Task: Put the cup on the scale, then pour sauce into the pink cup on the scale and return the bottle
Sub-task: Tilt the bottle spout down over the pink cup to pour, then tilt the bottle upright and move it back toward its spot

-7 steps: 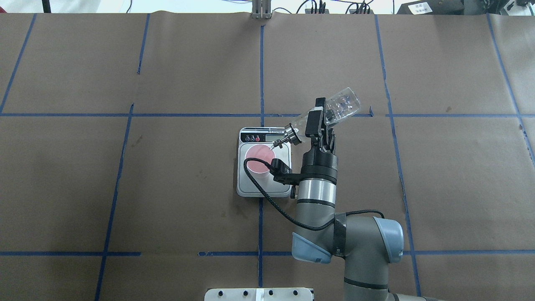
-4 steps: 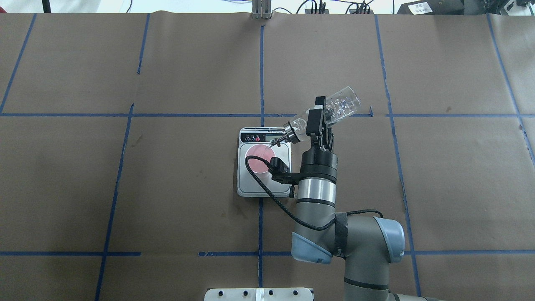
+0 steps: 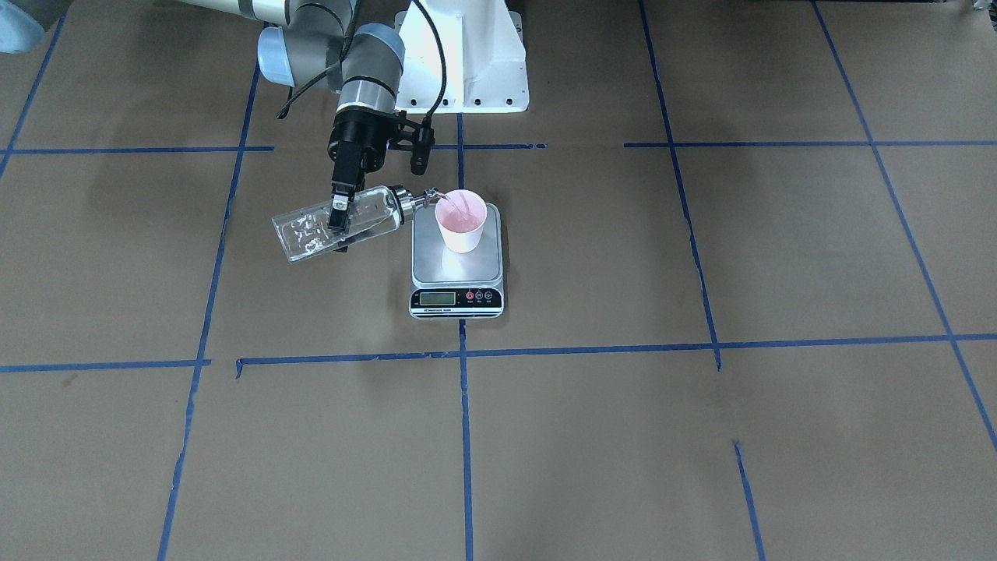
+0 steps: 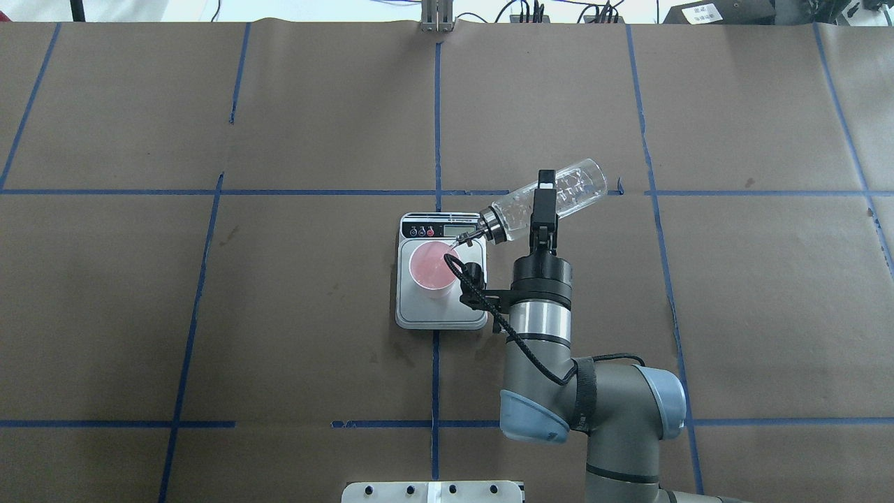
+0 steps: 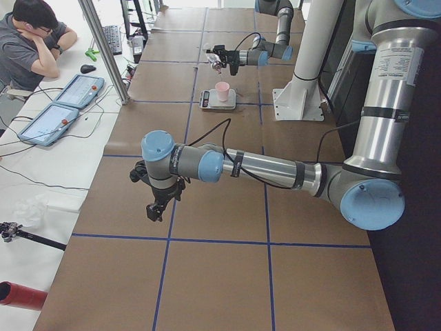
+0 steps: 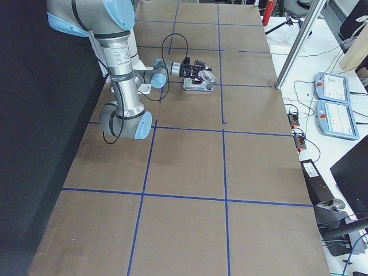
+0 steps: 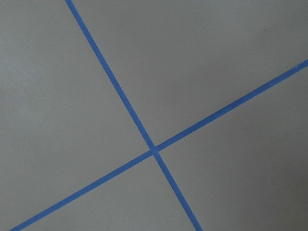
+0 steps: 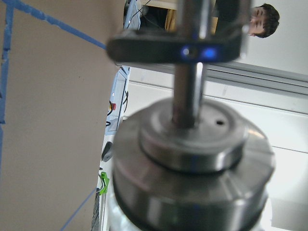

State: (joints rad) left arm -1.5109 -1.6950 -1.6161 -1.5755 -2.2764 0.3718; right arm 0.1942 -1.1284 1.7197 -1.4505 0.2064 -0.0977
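Brown-paper desk (image 4: 279, 314), blue tape grid. Near desk's left edge, left hand (image 5: 153, 210) hangs above paper; fingers apart. Mid-desk, scale (image 4: 447, 311) carries pink cup (image 4: 431, 269), upright on steel platform. Faint clear sauce (image 3: 458, 204) stream runs from spout into cup. Just right, bottle (image 4: 576, 185) tilted, cap down toward cup, clamped in right hand (image 4: 544, 201).

Brown paper-covered table (image 4: 279, 314) with blue tape grid (image 4: 437, 105), white side desk (image 5: 62, 160)
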